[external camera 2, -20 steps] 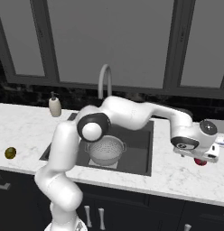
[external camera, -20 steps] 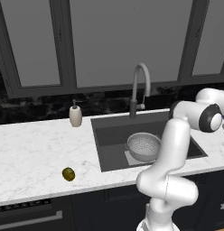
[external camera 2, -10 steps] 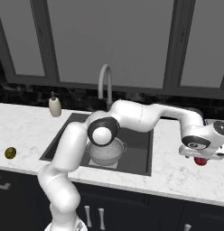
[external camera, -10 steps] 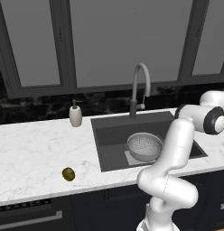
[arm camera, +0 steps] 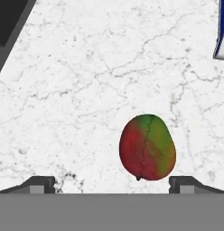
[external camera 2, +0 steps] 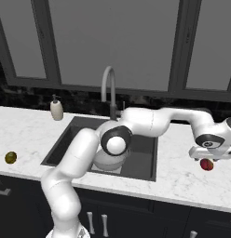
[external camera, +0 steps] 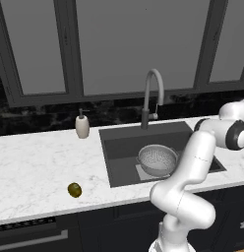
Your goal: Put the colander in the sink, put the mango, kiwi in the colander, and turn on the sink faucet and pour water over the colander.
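Right now we see our pincer (arm camera: 112, 182) spread wide open and gripping nothing, its two dark fingertips (arm camera: 39, 182) standing well apart above the white marble worktop (arm camera: 86, 81). The mango (arm camera: 147, 147), red blending into green, lies on the worktop below those tips, nearer one of them than the other; we cannot tell whether it touches either. In the right base view the mango (external camera 2: 207, 164) sits on the worktop to the right of the sink (external camera 2: 140, 158), just beneath our hand (external camera 2: 213, 151).

The colander (external camera: 157, 160) stands upright on the floor of the sink (external camera: 119, 147), toward its right half. The faucet (external camera: 151, 96) rises from the worktop behind the sink, its arched spout reaching over the basin. We see no stream from it.

The kiwi (external camera: 75, 189) lies on the worktop (external camera: 35, 162) to the left of the sink, well apart from it and near the front edge. A white soap bottle (external camera: 82, 125) stands to the left of the sink's back left corner, near the dark backsplash.

A blue-and-white object (arm camera: 221, 31) shows at the edge of the hand view; we cannot tell what it is.
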Controlling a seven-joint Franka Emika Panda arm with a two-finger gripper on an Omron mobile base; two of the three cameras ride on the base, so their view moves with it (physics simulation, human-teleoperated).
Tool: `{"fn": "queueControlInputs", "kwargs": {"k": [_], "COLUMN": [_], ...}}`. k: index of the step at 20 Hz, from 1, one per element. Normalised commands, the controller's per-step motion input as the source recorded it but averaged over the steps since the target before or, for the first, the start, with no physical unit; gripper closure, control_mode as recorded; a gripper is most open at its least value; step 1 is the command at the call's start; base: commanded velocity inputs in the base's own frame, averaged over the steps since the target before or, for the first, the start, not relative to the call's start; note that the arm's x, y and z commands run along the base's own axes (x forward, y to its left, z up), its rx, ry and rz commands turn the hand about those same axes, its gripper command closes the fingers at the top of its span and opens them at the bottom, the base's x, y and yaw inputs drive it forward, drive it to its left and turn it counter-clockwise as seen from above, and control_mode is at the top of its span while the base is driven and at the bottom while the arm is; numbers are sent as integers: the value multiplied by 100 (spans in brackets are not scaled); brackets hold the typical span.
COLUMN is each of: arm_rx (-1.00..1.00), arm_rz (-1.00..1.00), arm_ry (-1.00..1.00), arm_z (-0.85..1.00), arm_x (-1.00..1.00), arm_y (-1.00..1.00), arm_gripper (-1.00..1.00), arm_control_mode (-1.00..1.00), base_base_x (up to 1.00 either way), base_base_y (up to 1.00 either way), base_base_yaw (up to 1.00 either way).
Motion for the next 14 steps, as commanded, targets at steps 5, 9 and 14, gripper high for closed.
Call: {"fn": "queueControlInputs", "kwargs": {"k": [5, 9, 14], "arm_rx": [0, 0, 0], "arm_rz": [0, 0, 0], "arm_ry": [6, 10, 5], "arm_z": [-2, -16, -20], "arm_x": [24, 8, 4], "arm_y": [-5, -6, -4], "arm_gripper": [-100, -100, -100], "arm_control_mode": [-100, -100, -100], "base_base_x": [0, 0, 0], "base_base_y": [0, 0, 0], "base_base_yaw": [0, 0, 0]}}
